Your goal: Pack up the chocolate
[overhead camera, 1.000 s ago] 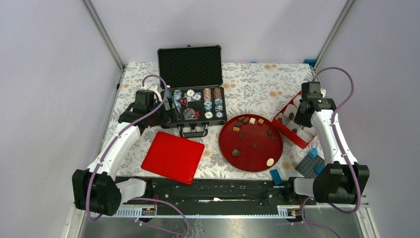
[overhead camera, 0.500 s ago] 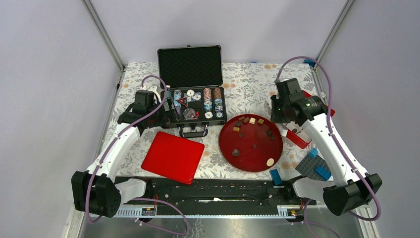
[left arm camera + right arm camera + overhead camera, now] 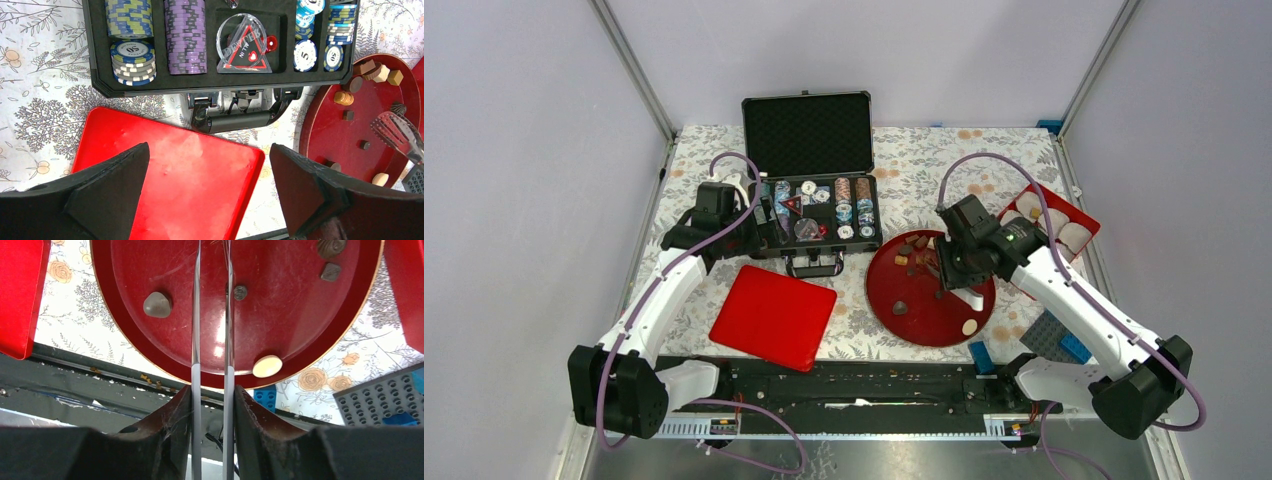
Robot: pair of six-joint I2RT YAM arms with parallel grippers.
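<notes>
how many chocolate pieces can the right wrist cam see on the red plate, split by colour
dark brown chocolate: 4 (one cut off by the top edge)
cream chocolate: 1
total: 5

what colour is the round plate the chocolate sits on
The plate is dark red; it shows best in the right wrist view.

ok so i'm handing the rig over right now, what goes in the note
Left end effector: open, empty, above the flat red square lid.
Right end effector: shut on the metal tongs, tips over the round dark red plate.
Small brown, tan and cream chocolate pieces: scattered on that plate.
Red box with white paper cups: right of the plate; packed count unclear.
Left to do: tong pieces into cups.
</notes>
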